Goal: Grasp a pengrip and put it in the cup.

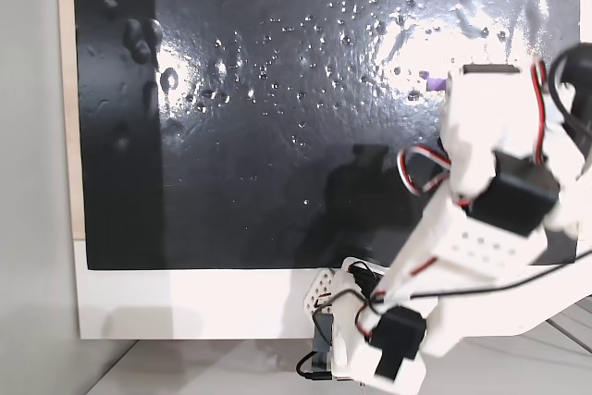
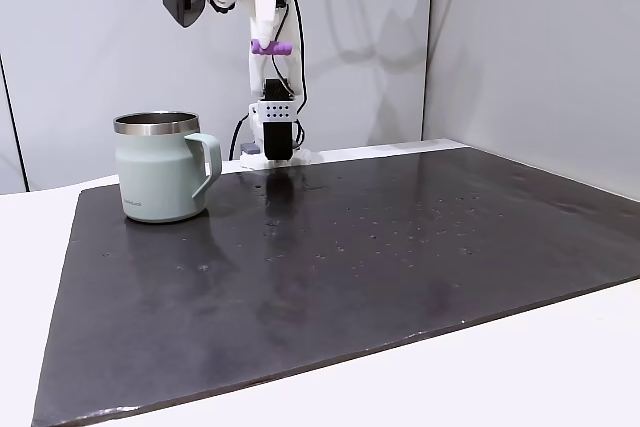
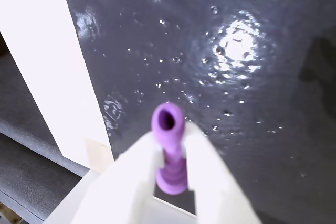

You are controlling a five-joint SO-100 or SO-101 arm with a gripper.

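Gripper is clamped on the pengrip, both white fingers pressing its sides w/ the hollow end poking out past the tips, seen in the wrist view. In a fixed view the gripper hangs high above the mat, pengrip lying roughly level across the jaws, long axis approx horizontal, not pointing down.

Cup stands upright on the mat, mouth open, handle toward the arm's base side as that view shows it. Rel. to the cup, the held pengrip is well above the rim and off to the right in that view, apart from it, nothing between.

Judgement: carry stage, grasp looks done. Next move turns on shifting the gripper left over the cup mouth, then letting go; pengrip is much shorter than the mouth is wide, so its sideways lie shouldn't matter much. Risk: release before it's over the rim

In the top-down fixed view a bit of the pengrip peeks out beside the arm
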